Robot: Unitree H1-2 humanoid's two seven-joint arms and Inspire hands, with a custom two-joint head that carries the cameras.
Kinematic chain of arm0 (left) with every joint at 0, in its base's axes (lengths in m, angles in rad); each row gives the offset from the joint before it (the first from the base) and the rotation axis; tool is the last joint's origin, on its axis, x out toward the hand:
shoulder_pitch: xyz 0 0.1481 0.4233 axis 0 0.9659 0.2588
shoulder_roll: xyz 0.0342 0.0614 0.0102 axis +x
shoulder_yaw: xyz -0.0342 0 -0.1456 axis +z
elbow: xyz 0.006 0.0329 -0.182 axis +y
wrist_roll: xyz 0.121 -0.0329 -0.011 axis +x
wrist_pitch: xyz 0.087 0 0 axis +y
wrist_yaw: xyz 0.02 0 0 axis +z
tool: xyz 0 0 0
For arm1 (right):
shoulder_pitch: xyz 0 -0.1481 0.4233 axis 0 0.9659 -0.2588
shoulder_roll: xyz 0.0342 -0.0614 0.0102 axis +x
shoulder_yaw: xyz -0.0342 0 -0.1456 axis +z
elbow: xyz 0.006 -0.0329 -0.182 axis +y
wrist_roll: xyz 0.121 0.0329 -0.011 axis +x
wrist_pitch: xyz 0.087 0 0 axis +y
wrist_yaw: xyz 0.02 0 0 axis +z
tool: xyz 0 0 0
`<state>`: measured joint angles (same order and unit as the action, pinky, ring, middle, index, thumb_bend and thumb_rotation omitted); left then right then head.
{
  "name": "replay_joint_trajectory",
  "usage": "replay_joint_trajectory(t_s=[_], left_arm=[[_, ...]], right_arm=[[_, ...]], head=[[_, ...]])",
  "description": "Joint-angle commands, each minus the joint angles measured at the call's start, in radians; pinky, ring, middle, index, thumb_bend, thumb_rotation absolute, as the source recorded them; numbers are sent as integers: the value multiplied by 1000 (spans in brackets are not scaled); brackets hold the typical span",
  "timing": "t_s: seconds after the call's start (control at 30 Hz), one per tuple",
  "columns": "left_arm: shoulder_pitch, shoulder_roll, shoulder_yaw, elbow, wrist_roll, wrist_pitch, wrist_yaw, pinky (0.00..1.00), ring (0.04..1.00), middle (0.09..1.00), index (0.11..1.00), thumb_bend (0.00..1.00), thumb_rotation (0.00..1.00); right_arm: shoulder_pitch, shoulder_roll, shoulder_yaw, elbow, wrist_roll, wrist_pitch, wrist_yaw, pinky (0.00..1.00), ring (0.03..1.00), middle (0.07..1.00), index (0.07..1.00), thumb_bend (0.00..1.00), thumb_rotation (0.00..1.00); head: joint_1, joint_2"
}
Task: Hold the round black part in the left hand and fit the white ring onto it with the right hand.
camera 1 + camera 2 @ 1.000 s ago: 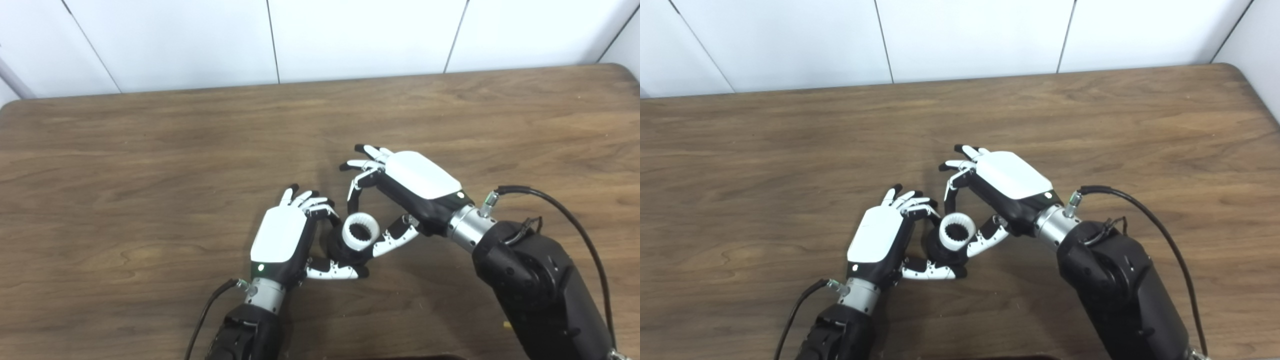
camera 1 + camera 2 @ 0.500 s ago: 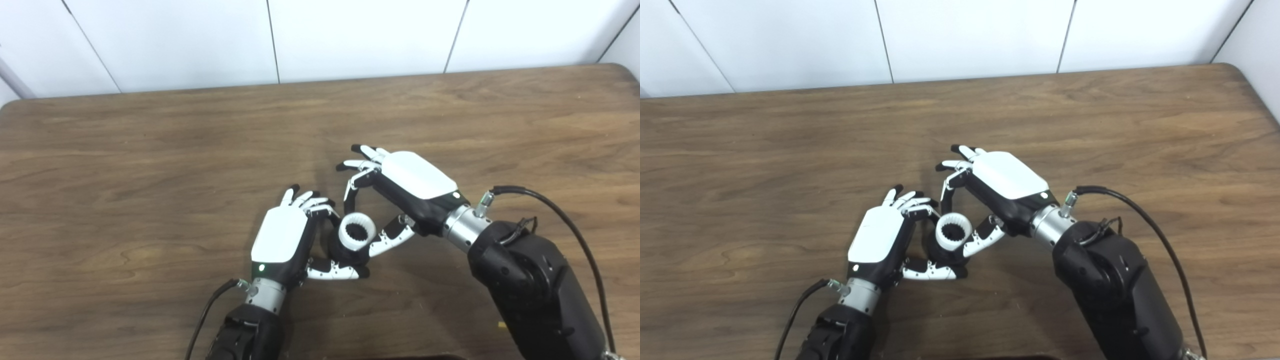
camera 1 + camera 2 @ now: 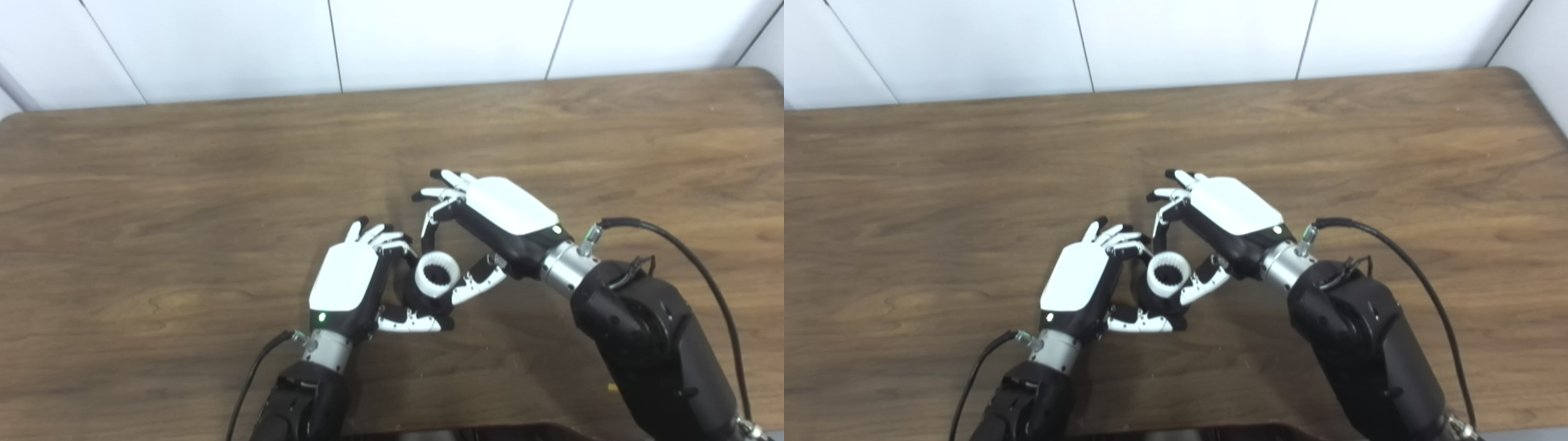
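Both hands are meeting near the middle of the wooden table (image 3: 184,184), low over its surface. Sitting between them is the round black part (image 3: 419,299), and the left hand (image 3: 349,285) is closing around it — curled fingers (image 3: 392,244) on the far side, thumb (image 3: 409,321) lying across the near side, just under the part. Resting on top of the black part is the white ring (image 3: 437,274), its toothed inner edge showing and its opening facing up toward the cameras; how far down it is seated on the part cannot be told from these views.

From the right, the right hand (image 3: 490,223) is reaching in with its palm turned down and its white back facing upward. It is pinching the ring — one bent finger (image 3: 427,231) coming down to the ring's far edge, the thumb (image 3: 481,283) pressing in at the ring's right side — while its other fingers are spreading out beyond, away from the ring. Trailing from each wrist is a black cable (image 3: 680,245), the right one arching over the dark forearm.
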<state>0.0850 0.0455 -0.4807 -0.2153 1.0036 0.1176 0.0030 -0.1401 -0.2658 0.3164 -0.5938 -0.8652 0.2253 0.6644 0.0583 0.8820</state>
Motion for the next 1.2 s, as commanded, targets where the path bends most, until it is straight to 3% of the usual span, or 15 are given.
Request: replay_joint_trajectory(t_s=[0.0,1.17], left_arm=[[-6,-19,-13,-14,13,-1,5,1000,884,773,483,524,52],[-6,-23,-18,-22,20,4,-4,1000,885,776,483,523,51]], right_arm=[[-29,-4,-10,-17,9,-23,-18,1000,1000,881,484,523,141],[-16,4,11,-5,-9,-24,-17,1000,1000,877,484,523,140]], head=[[1,0],[8,7]])
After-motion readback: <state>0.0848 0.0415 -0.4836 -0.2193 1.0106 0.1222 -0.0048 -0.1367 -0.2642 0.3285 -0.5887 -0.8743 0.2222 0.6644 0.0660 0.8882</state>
